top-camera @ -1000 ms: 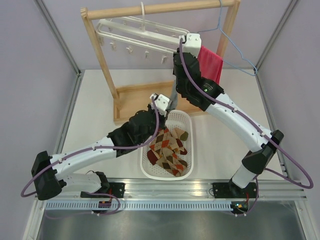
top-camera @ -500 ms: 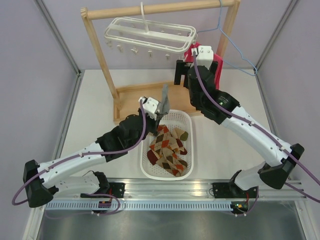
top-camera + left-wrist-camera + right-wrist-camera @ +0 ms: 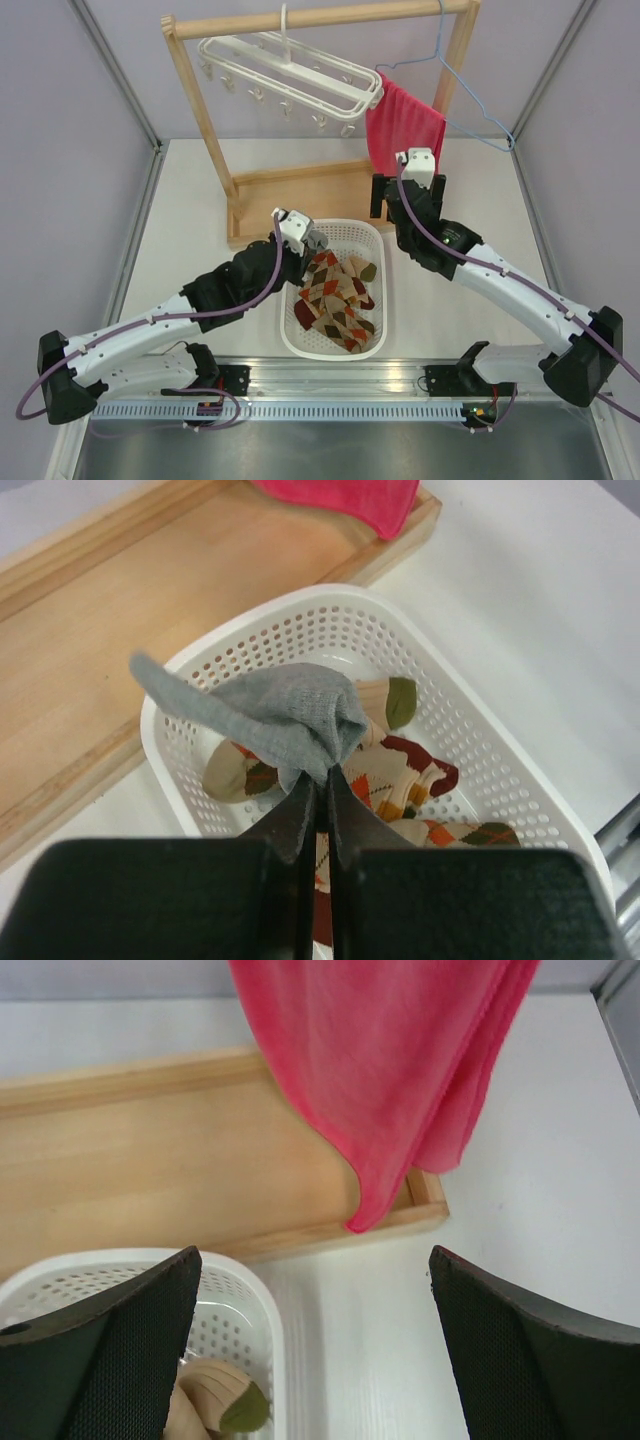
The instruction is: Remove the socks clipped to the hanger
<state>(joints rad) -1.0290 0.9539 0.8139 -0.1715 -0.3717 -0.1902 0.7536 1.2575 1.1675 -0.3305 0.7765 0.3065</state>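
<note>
From above, the white hanger hangs tilted by its hook from the top bar of a wooden rack. A red towel hangs to its right on a blue wire hanger. On the counter in front of the rack's base sits a white basket with a heap of patterned socks inside. The left pincer is over the basket's far left corner. The right pincer is above the counter just beyond the basket's far right corner, in front of the towel, its fingers spread wide.

The left wrist view shows that pincer pressed together on a bunched fold of a grey sock, which it holds over the basket's far end. Argyle socks lie underneath, and the wooden base is beyond.

The right wrist view shows the two fingers far apart with nothing between them. Ahead of them is the towel's hanging edge, and below are the wooden base and the basket's corner.
</note>
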